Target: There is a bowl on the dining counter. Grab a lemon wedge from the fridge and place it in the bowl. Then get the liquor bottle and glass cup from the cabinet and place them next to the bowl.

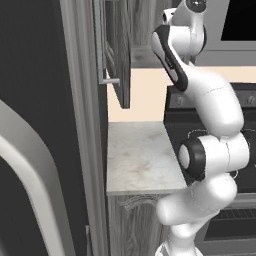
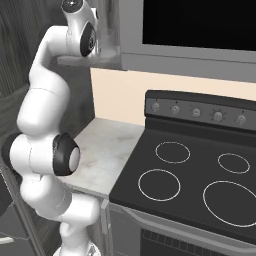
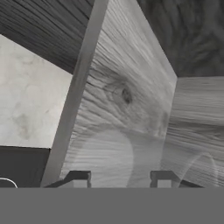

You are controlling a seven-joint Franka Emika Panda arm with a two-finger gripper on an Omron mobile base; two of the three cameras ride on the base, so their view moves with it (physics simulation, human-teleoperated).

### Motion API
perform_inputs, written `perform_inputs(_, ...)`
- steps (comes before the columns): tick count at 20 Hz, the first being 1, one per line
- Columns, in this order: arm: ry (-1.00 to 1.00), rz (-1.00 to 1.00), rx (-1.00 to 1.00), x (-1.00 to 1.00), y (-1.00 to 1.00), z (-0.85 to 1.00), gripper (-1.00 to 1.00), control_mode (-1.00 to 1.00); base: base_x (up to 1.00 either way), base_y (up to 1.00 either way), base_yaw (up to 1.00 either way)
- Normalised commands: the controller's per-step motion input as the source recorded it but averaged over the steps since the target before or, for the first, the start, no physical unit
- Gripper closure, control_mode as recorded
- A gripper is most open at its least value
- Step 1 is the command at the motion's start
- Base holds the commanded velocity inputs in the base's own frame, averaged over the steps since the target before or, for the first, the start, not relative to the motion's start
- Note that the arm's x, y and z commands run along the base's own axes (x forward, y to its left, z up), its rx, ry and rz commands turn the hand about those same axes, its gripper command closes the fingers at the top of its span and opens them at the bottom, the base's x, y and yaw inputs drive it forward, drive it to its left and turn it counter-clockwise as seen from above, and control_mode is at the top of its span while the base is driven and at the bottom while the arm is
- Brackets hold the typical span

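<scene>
Hand view: gripper (image 3: 120, 177) fingers parted around faint glass cup (image 3: 105, 157), outline barely visible

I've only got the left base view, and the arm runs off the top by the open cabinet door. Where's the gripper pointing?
Observer: In the hand view the gripper points into the cabinet, at its wood-grain walls.
Operator: Anything ahead of it?
Observer: A faint see-through rounded shape, probably the glass cup, just beyond the parted jaws.
Operator: What's right of the counter?
Observer: The right base view shows a stove with four ring burners.
</scene>
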Motion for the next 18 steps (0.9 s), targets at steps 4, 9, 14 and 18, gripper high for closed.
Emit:
perform_inputs(4,-0.1,0.0,0.01,-0.6,0.0,0.0,1.0,-1.0,0.0,0.0,0.0)
perform_inputs(9,-0.14,-0.01,0.0,-0.67,0.0,0.0,1.0,-1.0,0.0,0.0,0.0)
perform_inputs(14,-0.09,-0.03,0.0,-0.63,0.0,0.0,1.0,-1.0,0.0,0.0,0.0)
perform_inputs(18,0.0,-0.01,0.0,-0.31,0.0,-0.01,1.0,-1.0,0.0,0.0,0.0)
